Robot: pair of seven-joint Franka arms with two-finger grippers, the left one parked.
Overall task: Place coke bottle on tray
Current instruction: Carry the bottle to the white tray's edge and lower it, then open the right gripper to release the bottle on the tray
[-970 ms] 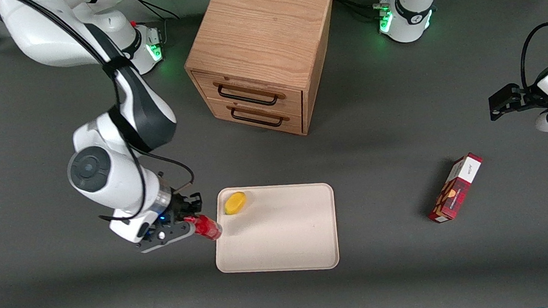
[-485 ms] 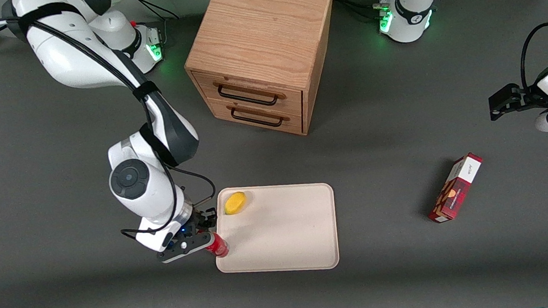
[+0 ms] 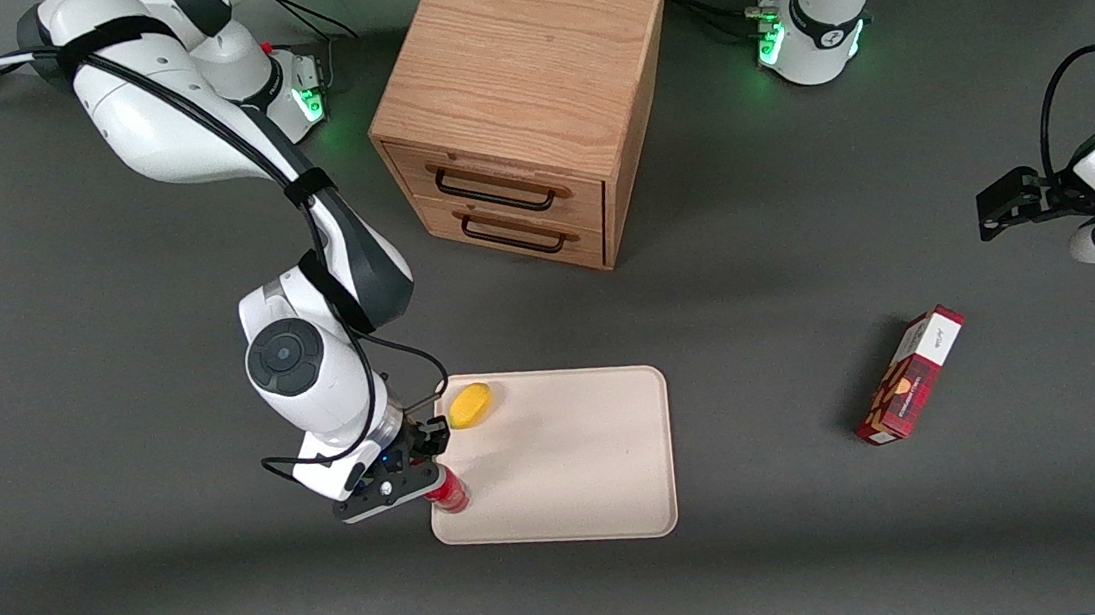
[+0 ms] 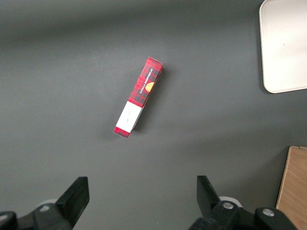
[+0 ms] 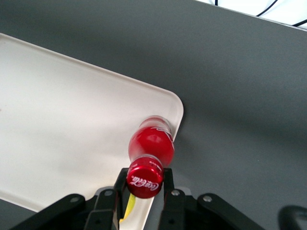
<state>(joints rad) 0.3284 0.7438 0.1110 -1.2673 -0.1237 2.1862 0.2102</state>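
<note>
My right gripper point(image 3: 436, 487) is shut on the small red coke bottle point(image 3: 450, 493) and holds it by the neck, upright, over the tray's corner nearest the front camera on the working arm's side. The cream-beige tray point(image 3: 573, 466) lies flat on the dark table. In the right wrist view the bottle point(image 5: 151, 143) hangs over the tray's rounded corner point(image 5: 173, 103), its red cap point(image 5: 144, 179) between the gripper's fingers point(image 5: 109, 199). I cannot tell whether the bottle's base touches the tray.
A yellow lemon-like object point(image 3: 469, 404) lies in the tray's corner nearest the cabinet. A wooden two-drawer cabinet point(image 3: 518, 109) stands farther from the front camera. A red rectangular carton point(image 3: 911, 375) lies toward the parked arm's end, also in the left wrist view point(image 4: 139, 96).
The right arm has carried the coke bottle sideways toward the tray and nearer the front camera, from beside the tray's edge to over its near corner. The grip has stayed shut.
</note>
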